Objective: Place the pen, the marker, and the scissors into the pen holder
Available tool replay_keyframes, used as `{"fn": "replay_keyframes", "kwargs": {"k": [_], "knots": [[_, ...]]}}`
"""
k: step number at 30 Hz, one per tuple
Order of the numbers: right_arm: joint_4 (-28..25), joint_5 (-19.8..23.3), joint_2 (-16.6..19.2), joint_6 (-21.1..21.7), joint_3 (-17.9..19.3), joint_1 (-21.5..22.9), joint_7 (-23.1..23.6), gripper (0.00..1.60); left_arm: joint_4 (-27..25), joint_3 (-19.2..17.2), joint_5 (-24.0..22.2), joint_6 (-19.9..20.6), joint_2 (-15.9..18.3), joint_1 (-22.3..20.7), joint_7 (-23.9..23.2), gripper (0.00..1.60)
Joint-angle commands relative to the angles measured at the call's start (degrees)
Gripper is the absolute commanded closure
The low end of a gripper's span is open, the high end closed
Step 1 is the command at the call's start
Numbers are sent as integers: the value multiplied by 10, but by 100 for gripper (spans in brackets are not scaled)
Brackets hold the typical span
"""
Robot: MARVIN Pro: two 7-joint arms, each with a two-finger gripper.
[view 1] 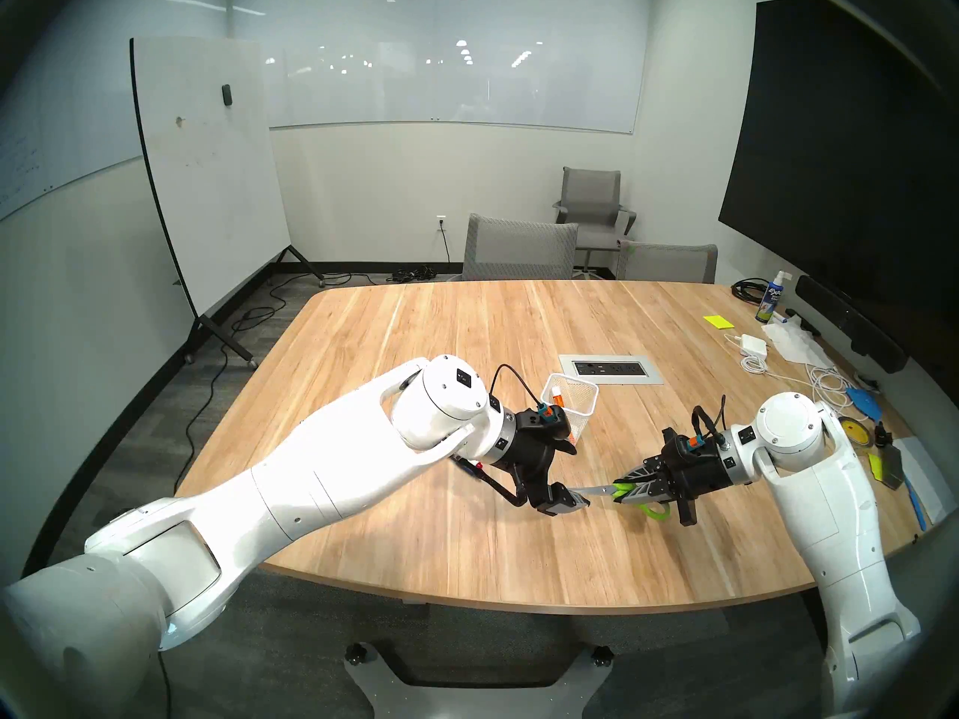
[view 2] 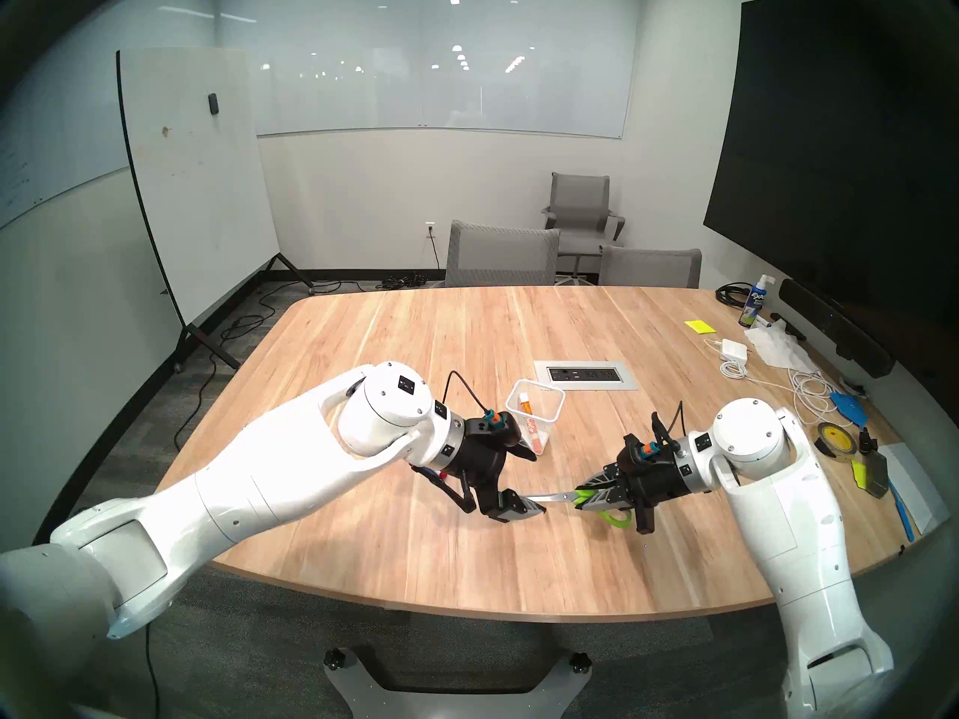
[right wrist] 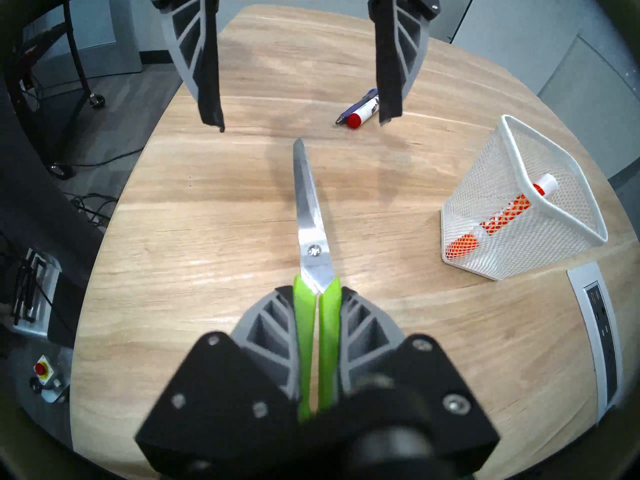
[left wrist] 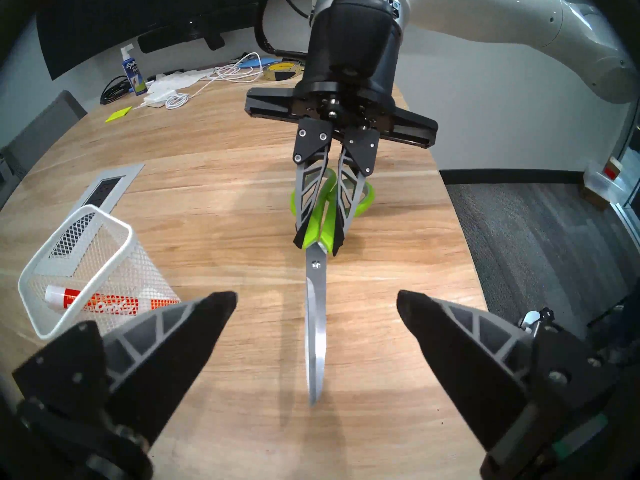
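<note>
My right gripper is shut on the lime-green handles of the scissors and holds them just above the table, blades closed and pointing at my left gripper. The left gripper is open, and the blade tip lies between its fingers without touching them. The white mesh pen holder stands behind the left gripper with an orange-and-white marker leaning inside. The blue pen lies on the table beside a white marker with a red cap, under my left wrist.
A grey power outlet panel is set into the table behind the pen holder. Along the right edge lie a spray bottle, a charger with white cables, a tape roll and papers. Grey chairs stand at the far edge.
</note>
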Motion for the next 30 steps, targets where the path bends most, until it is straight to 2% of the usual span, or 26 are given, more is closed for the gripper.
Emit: {"fn": "replay_keyframes", "kwargs": {"k": [1, 16, 30], "knots": [[-20, -2, 3, -2, 4, 3, -4, 160, 0, 0, 1, 0, -11, -13, -5, 0], [-42, -27, -11, 3, -3, -5, -7, 160, 49, 31, 20, 2, -40, -47, -41, 0], [-73, -37, -21, 12, -11, -21, -15, 160, 90, 43, 29, -10, -70, -59, -55, 0]]}}
